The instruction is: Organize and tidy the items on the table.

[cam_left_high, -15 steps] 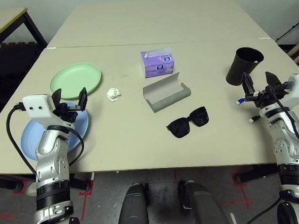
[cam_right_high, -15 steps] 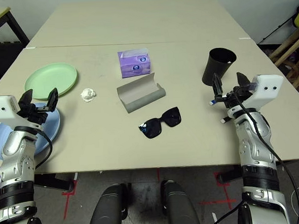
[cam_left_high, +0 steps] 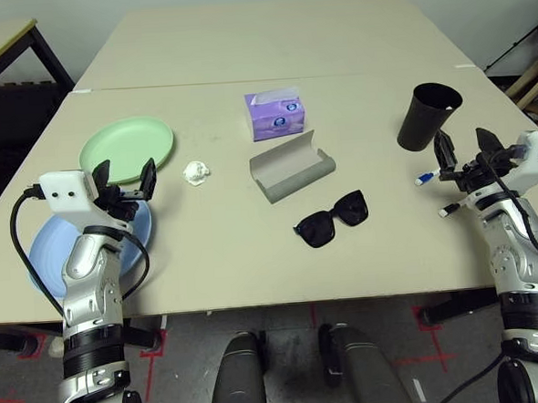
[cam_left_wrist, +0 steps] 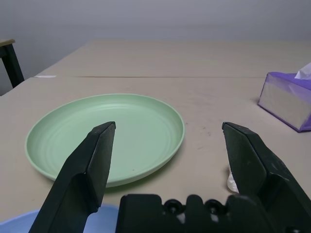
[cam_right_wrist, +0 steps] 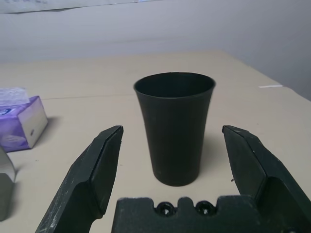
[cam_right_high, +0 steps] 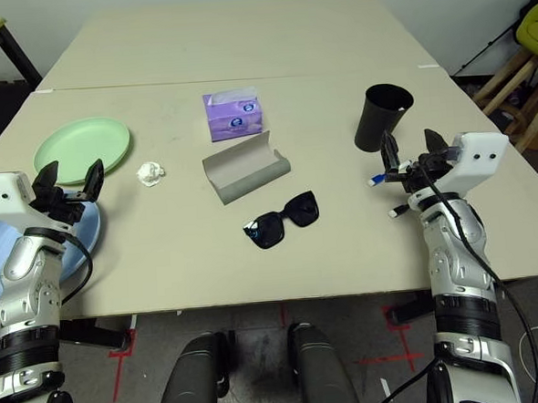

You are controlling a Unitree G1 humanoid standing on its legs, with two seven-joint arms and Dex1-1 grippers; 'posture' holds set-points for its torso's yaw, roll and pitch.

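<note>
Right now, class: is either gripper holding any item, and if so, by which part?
Nothing is held. The left gripper hangs open above the light blue plate; the right gripper stands open near the black cup.

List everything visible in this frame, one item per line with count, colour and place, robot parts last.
table: one, beige, under everything; a second like it butts against its far edge
green plate: one, pale green, far left
blue plate: one, light blue, near left edge, under the left arm
tissue wad: one, white, right of the green plate
tissue box: one, purple, centre far
glasses case: one, grey, open, centre
sunglasses: one, black, near the case
cup: one, black, upright, far right
pens: two, one blue-white, one black-white, near the cup, by the right gripper
left gripper: black, open, over the blue plate
right gripper: black, open, facing the cup
</note>
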